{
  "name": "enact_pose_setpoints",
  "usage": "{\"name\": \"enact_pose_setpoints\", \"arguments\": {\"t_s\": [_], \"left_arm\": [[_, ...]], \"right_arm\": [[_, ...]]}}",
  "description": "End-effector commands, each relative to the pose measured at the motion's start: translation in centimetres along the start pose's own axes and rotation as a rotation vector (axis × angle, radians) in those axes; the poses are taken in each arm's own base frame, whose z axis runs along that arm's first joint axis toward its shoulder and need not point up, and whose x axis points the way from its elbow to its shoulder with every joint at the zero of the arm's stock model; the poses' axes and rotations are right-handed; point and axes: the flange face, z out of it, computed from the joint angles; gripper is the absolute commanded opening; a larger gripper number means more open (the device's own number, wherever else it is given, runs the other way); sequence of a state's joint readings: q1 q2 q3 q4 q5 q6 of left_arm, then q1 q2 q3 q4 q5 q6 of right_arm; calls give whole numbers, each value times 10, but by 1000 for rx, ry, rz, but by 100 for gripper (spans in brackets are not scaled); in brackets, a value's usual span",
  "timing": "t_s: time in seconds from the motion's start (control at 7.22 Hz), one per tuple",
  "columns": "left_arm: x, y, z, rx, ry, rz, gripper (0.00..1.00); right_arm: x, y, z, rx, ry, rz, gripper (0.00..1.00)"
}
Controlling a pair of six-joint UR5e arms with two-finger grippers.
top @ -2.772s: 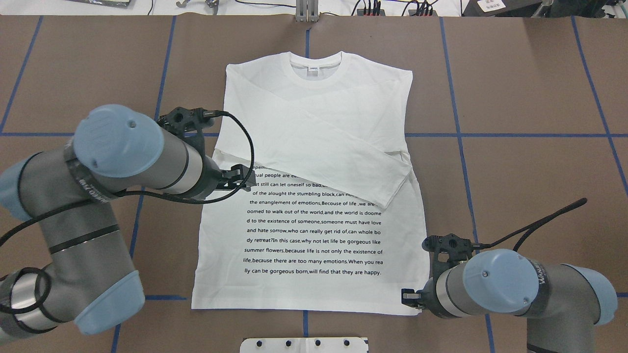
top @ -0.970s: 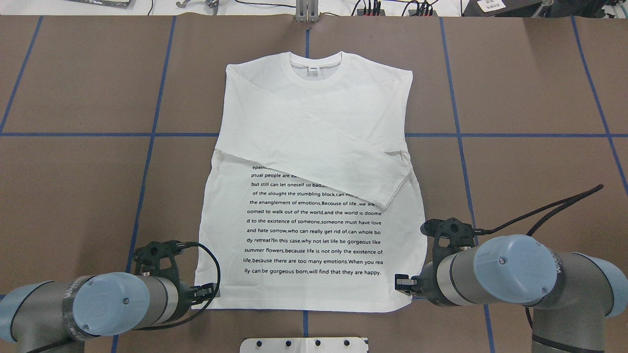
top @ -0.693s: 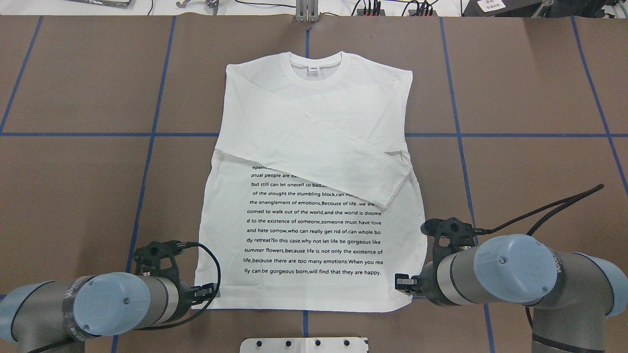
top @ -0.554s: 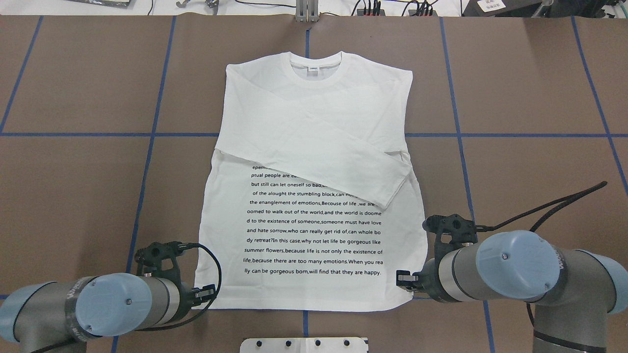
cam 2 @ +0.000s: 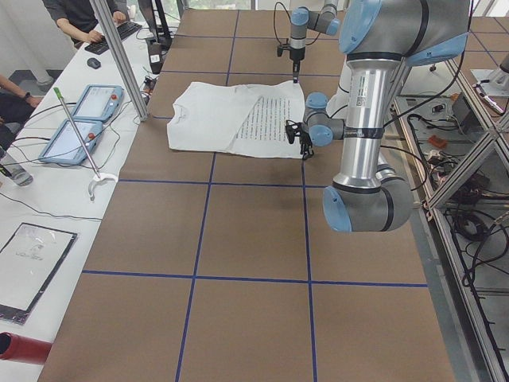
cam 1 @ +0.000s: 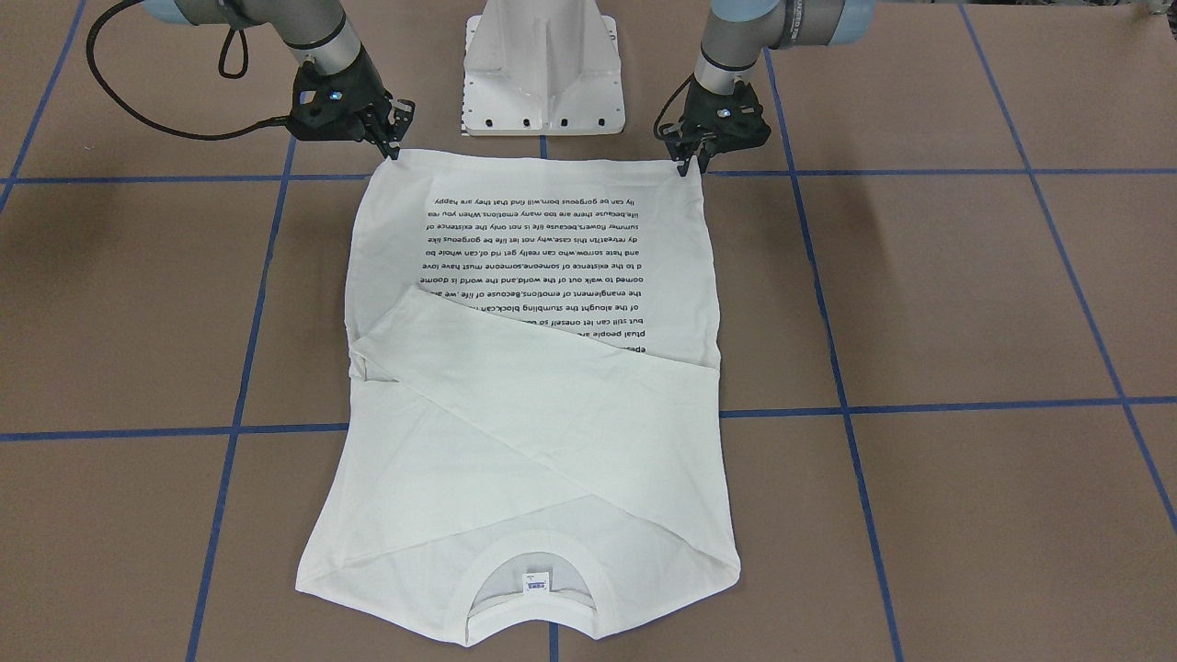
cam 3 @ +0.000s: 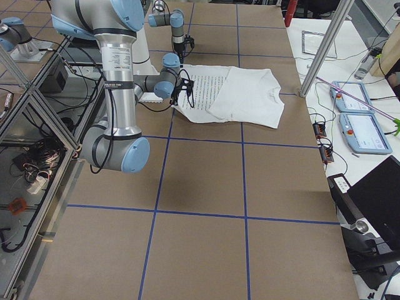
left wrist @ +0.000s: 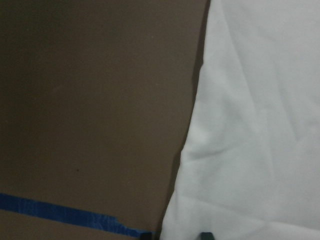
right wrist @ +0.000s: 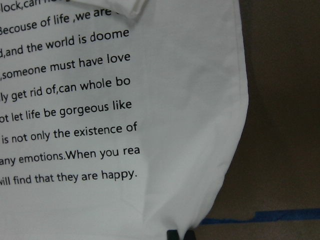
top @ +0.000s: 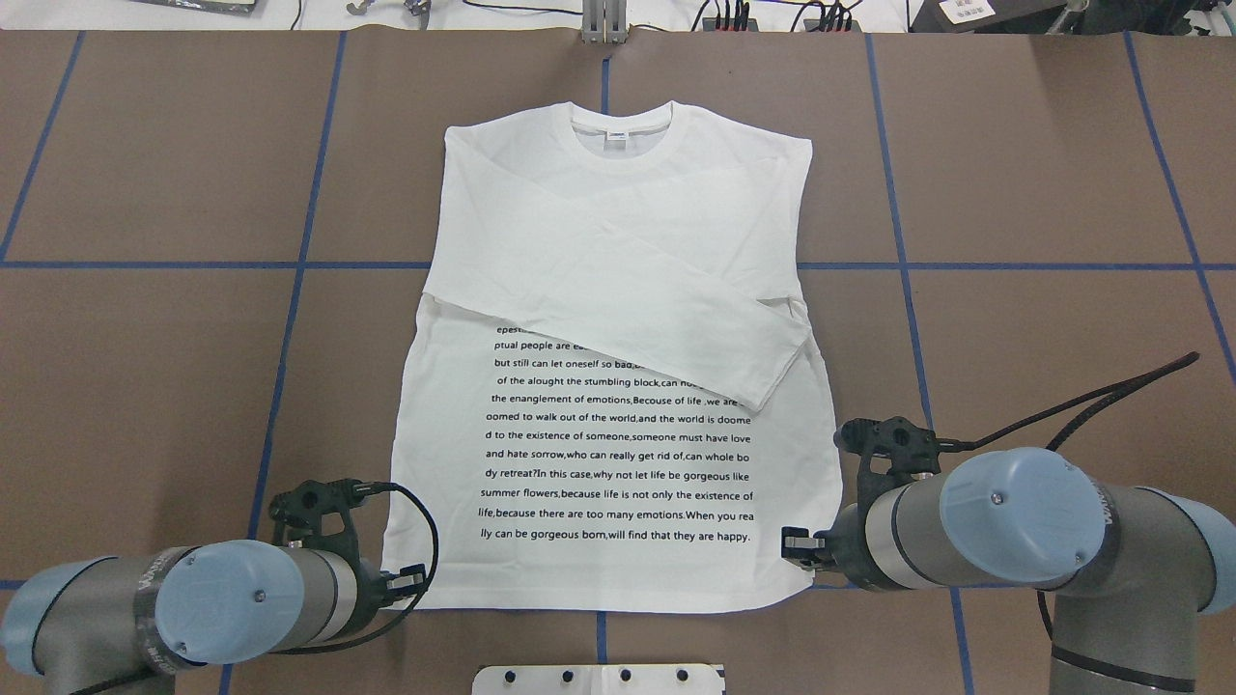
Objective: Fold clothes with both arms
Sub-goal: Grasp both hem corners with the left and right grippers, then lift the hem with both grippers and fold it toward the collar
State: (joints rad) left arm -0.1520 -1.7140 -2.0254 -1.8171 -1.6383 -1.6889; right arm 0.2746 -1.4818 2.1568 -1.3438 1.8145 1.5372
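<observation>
The white long-sleeved shirt [top: 618, 241] lies flat on the brown table with its collar [top: 620, 130] at the far side. Both sleeves are folded across the chest, above the block of black text [top: 618, 454]. My left gripper [top: 410, 582] is at the hem's left corner, closing on the cloth; the left wrist view shows that puckered corner [left wrist: 260, 125]. My right gripper [top: 797, 550] is shut on the hem's right corner, which curls up off the table [right wrist: 175, 210]. In the front view the left gripper [cam 1: 696, 158] and the right gripper [cam 1: 391, 138] each sit at a hem corner.
The white pedestal base [cam 1: 542, 74] stands just behind the hem, between the arms. Blue tape lines [top: 290, 290] cross the brown table. Cables and plugs lie along the far edge [top: 734, 19]. A side bench holds tablets [cam 2: 79, 119], with people seated there.
The left arm left the folded sleeve and came down to the hem's left corner. In the last second both grippers shifted slightly, and the right hem corner has drawn in and risen.
</observation>
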Motion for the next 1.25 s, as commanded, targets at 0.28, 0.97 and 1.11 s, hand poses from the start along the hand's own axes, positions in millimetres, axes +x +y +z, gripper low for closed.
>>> {"name": "enact_pose_setpoints", "arguments": {"t_s": [0.28,0.97,1.11], "left_arm": [[16,5,-39,-37,54,4,0],[15,28,-173,-150,84,9,0],[10,47,-194,-208,72,28,0]], "right_arm": [[3,-11,-17,2,-21,17,0],[25,30,-104,-237,-109,-5,0],[28,41,-114,-331,-118,-10,0]]}}
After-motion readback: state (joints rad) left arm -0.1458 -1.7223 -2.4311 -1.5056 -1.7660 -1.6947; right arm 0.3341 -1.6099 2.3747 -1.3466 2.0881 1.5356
